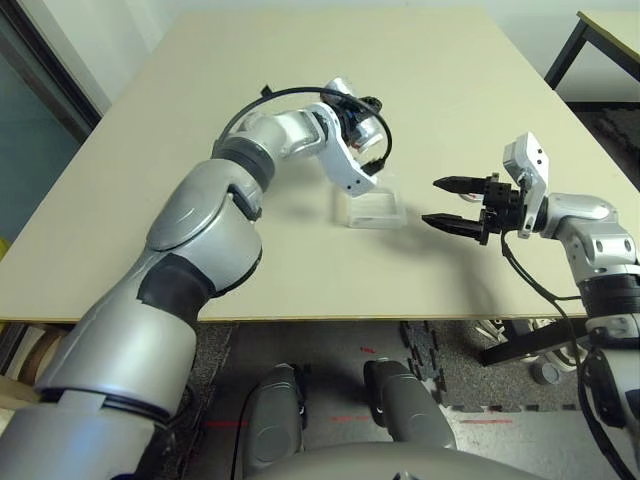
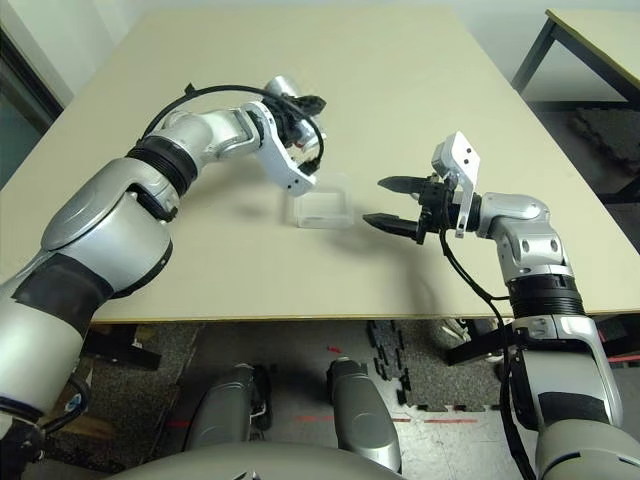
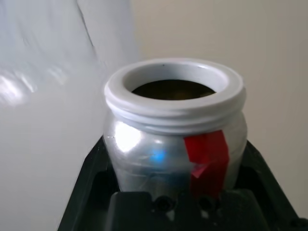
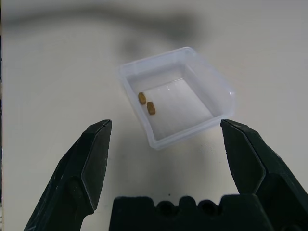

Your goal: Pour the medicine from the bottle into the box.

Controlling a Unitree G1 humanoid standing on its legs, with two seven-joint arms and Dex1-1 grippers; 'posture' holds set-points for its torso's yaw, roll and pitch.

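Box (image 4: 175, 96): clear plastic, resting on the beige tabletop (image 1: 420, 90), two small brown pills (image 4: 147, 103) lying inside near one wall. Bottle (image 3: 175, 139): silver with a red stripe, mouth uncapped, pinched in the left tool (image 1: 368, 125), held just above the box's far edge. Right tool (image 1: 447, 203): fingers spread wide, empty, just right of the box, apart from it.

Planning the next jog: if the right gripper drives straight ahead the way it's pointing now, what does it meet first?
Most likely the box. The right gripper is open and points at it across bare table, with nothing between. Its height above the table is unclear, so it might pass over the rim.
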